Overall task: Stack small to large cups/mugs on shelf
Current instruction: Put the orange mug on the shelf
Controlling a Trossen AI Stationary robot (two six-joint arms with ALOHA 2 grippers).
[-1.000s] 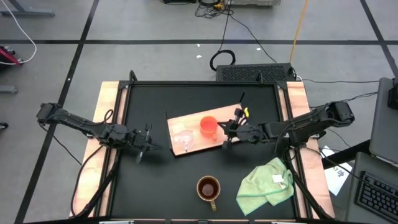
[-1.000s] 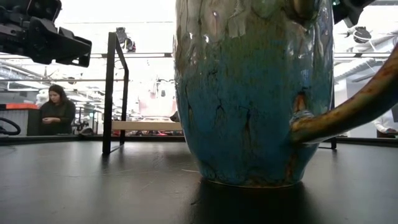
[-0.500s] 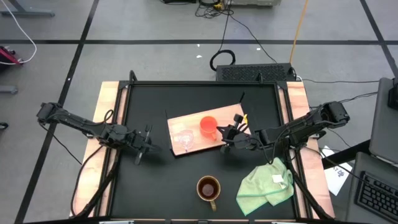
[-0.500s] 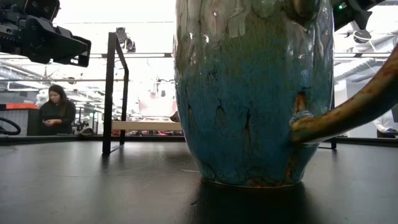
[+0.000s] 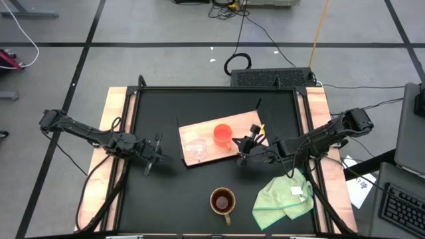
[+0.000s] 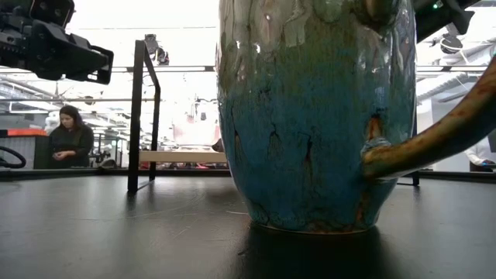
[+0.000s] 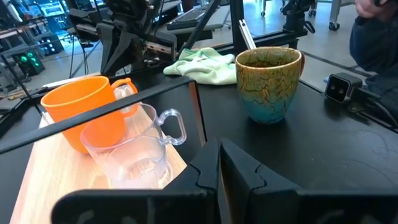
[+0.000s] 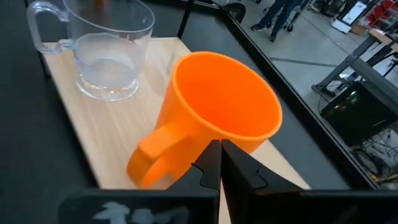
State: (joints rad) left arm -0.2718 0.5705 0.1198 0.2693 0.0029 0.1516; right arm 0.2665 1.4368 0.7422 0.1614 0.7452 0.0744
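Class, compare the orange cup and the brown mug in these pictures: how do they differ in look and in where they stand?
The orange cup is plain, bright and smooth; the brown mug has a mottled, crackled glaze, brownish-green above and blue lower down. The orange cup stands on the wooden board, beside the clear glass cup; the brown mug stands on the black tabletop, off the board. The brown mug looks wider. Both are upright, open-topped, and have a handle.

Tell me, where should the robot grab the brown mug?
Probably by the rim of the brown mug, coming straight down: it stands upright and alone on the black table, mouth open upward. Its handle points toward the table's front edge, awkward for either hand.
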